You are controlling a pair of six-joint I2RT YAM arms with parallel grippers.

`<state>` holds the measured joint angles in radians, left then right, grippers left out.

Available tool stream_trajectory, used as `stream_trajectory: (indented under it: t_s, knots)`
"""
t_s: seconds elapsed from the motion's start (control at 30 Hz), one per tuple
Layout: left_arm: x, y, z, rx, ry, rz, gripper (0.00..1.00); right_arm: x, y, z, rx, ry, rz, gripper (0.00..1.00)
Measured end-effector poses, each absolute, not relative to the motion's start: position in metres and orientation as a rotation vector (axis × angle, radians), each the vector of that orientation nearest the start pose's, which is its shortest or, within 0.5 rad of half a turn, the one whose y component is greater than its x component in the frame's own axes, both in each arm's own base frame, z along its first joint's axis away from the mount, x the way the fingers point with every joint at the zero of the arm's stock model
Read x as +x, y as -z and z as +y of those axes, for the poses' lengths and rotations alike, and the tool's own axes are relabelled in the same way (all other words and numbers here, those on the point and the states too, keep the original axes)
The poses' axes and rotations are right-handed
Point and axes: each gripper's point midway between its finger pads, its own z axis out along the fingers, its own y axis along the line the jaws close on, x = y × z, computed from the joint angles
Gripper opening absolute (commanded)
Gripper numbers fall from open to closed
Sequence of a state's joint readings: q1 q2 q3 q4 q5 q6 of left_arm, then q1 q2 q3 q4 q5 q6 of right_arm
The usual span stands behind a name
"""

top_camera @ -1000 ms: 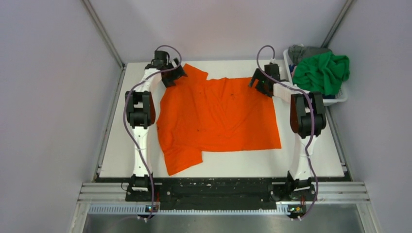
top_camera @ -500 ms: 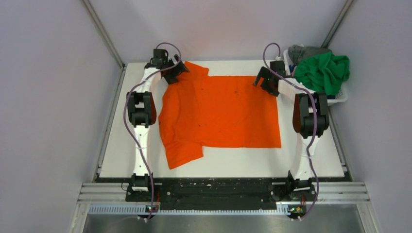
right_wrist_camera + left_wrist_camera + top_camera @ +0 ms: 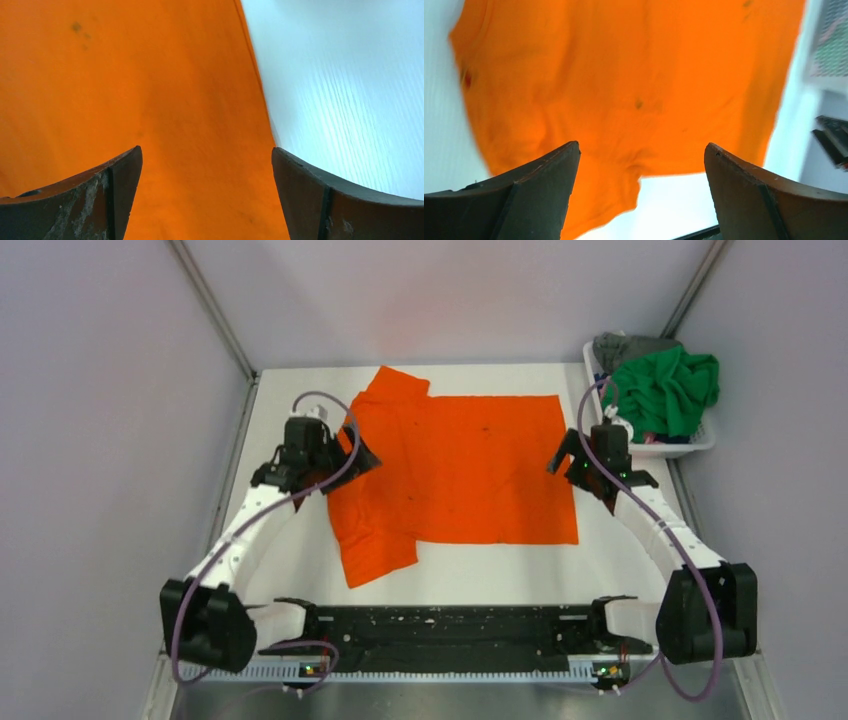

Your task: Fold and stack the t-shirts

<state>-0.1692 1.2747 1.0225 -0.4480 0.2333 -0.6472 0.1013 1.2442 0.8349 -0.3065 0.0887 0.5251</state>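
Left gripper (image 3: 352, 456) open, jaws spread wide, nothing between them; it hangs over the left edge of the orange t-shirt (image 3: 460, 470), contact with the cloth cannot be told. Right gripper (image 3: 566, 454) likewise open and empty, over the shirt's right edge; its wrist view shows orange cloth meeting white table between the jaws

Orange t-shirt lies spread flat on the middle of the table (image 3: 500, 580), body a near rectangle reaching toward the far edge. One sleeve (image 3: 395, 387) sticks out at the far left corner; a second flap (image 3: 375, 560) juts out at the near left. Small dark specks (image 3: 638, 104) on the cloth. Light wrinkles on the left side, right side smooth

Green t-shirt (image 3: 665, 385) bunched in the white basket (image 3: 690, 449) at the table's far right corner; grey t-shirt (image 3: 625, 345) crumpled behind it in the same basket, both apart from the orange one
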Motion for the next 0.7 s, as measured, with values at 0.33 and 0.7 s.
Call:
stream_trajectory:
  t_s: [0.33, 0.7]
  knots:
    - [0.183, -0.093, -0.099, -0.563, 0.390, 2.546, 0.93, 0.302, -0.092, 0.030, 0.576, -0.139, 2.355, 0.98]
    - [0.133, -0.027, -0.091, -0.782, 0.229, 2.744, 0.66, 0.300, -0.095, 0.021, 0.589, -0.083, 2.340, 0.96]
